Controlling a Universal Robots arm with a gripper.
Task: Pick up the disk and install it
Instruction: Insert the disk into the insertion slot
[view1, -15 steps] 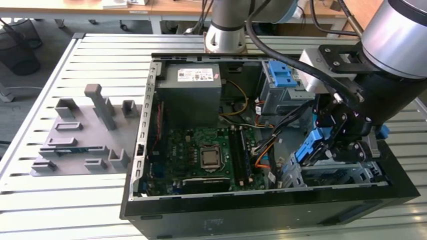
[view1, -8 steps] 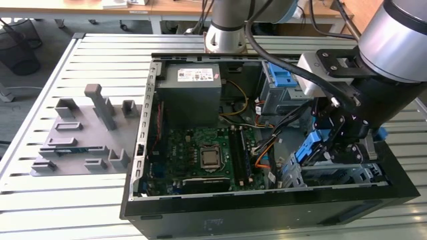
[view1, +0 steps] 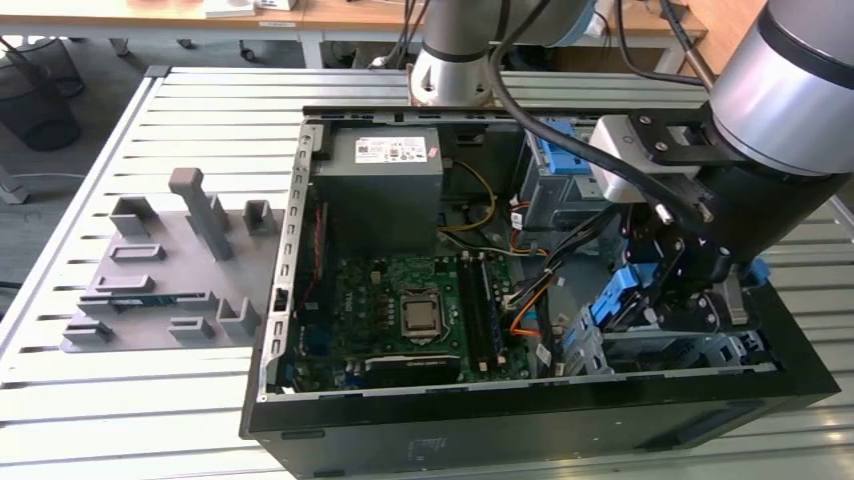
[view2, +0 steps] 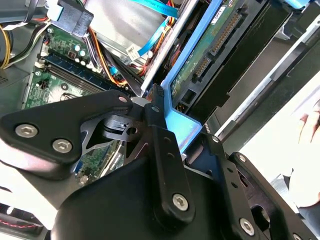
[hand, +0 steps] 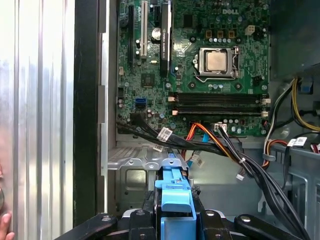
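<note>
Clearly clamps the disk by its blue frame with the pincer. Holds it inside the open case, over the grey bay at the exterior view's right, beside the motherboard.

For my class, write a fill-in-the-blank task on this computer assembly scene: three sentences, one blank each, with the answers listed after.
1. The hand is shut on the disk, clamping its ____ plastic frame.
2. In the exterior view, the hand holds the disk at the open computer case's ____ end, by that view.
3. The power supply inside the case carries a ____ sticker.

Missing words: blue; right; white.
</note>
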